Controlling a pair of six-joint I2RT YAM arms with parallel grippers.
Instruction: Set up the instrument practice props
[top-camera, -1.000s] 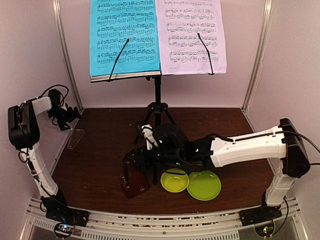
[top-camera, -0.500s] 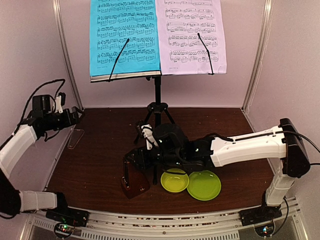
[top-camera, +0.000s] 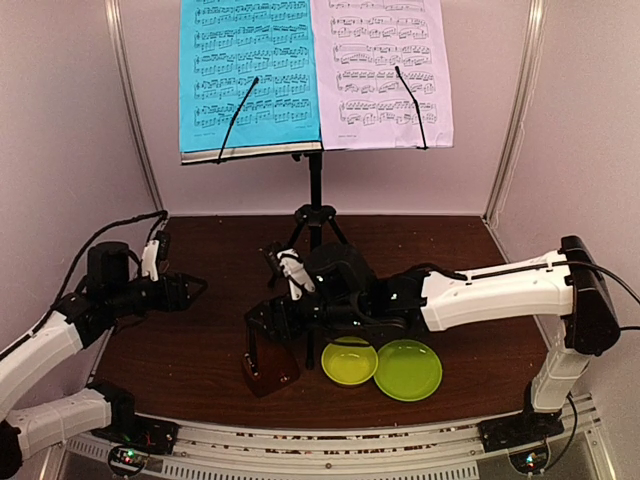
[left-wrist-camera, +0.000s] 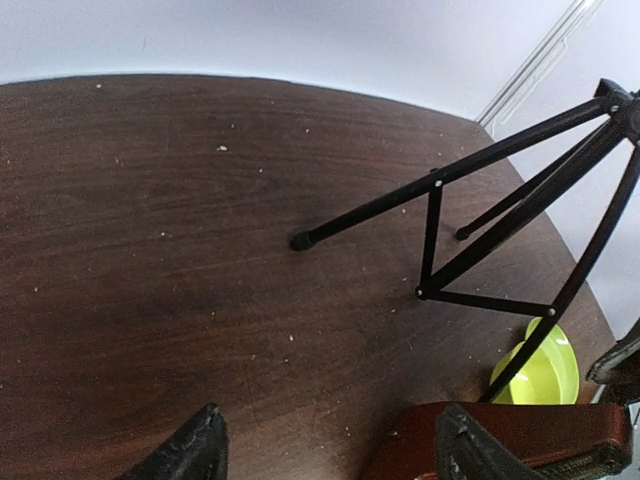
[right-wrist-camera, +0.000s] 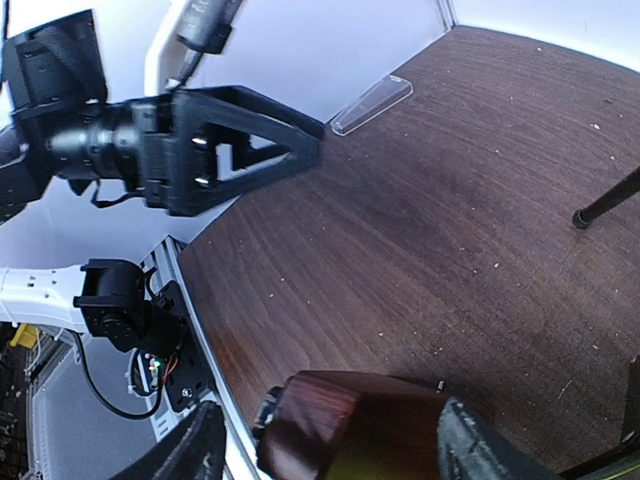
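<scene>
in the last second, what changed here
The left arm swung out of its raised, folded pose and inward; the left end effector now hovers higher, open, pointing toward the metronome. The right end effector straddles the metronome as before. Music stand, sheets, bowl and plate stayed put.

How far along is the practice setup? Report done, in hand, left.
Done: the music stand is upright at the back, with the cyan sheet and lilac sheet on its desk. In hand: the right end effector straddles the metronome, jaws open with a gap on one side. Left: probably more work around the metronome. The left end effector is open and empty.
</scene>
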